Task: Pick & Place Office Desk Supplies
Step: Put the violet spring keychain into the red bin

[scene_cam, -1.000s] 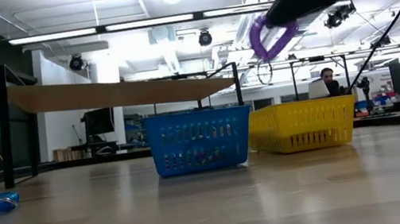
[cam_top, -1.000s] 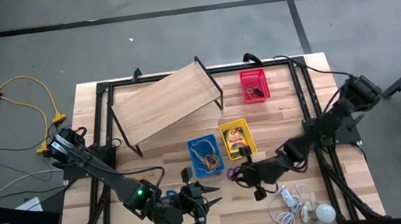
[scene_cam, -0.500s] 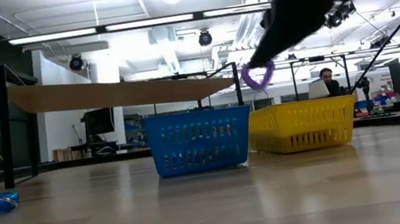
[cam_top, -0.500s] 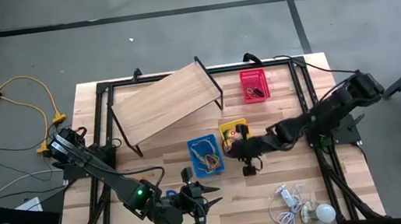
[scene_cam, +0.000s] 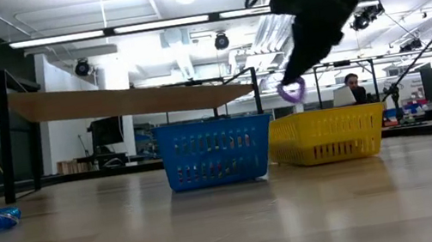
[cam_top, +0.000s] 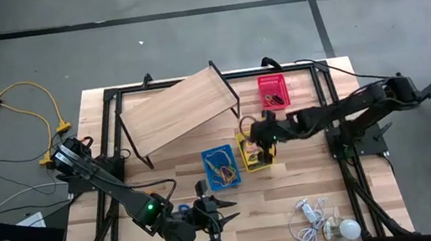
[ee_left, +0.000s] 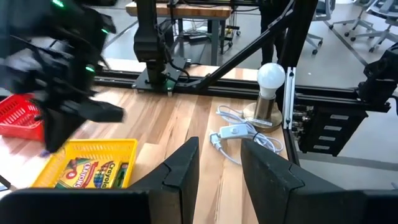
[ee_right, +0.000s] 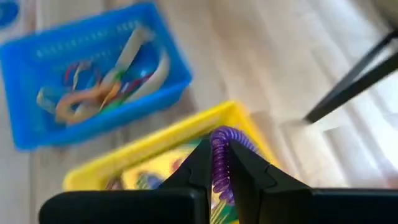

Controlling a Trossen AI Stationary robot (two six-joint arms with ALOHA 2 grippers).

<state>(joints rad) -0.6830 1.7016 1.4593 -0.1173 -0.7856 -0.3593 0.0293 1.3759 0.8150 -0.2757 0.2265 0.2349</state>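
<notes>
held high at the near left of the wooden bench (cam_top: pixel 290 169): left gripper (cam_top: pixel 227 218), dark fingers (ee_left: pixel 180 171) standing apart, holding nothing, touching nothing. sitting just right of it, mid-bench: blue basket (cam_top: pixel 220 166), a slatted plastic box, carrying a tangle of tan, green and red rubber-band loops (ee_right: pixel 102 87). standing just beside that: yellow basket (cam_top: pixel 253 149), same slatted plastic, with the crayon box (ee_left: pixel 93 174) lying flat inside, yellow-green printed card. hanging over the yellow basket: right gripper (cam_top: pixel 258 135), fingers (ee_right: pixel 245 171) pinching nearly together, clamping a purple band (ee_right: pixel 222 162), a ribbed, coiled loop, dangling clear above the basket rim in the low view (scene_cam: pixel 292 90). sitting farther back and right, well apart: red basket (cam_top: pixel 273 91), small, slatted, with something dark inside, too small for telling. lying near the front right edge: white round bulb (cam_top: pixel 349 228) with thin cord.
</notes>
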